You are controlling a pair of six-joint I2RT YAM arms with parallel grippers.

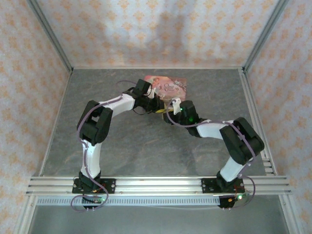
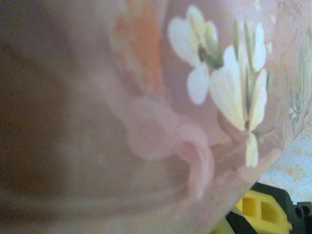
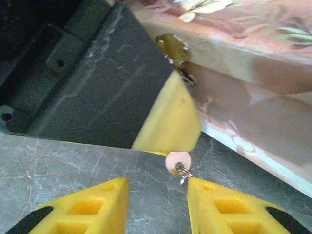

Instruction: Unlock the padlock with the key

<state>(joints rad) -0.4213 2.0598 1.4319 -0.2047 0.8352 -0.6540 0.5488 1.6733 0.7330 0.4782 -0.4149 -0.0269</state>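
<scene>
Gripping the key looks like the step in hand: the key is showing only its round head and ring, just beneath the left gripper, whose jaws are sitting almost closed beside the pink tin. What they are pinching is hidden, so I cannot place the padlock. The right gripper is hovering open and empty, the key head just ahead of its gap. Next it is needing to close squarely on that head, then twist.
</scene>
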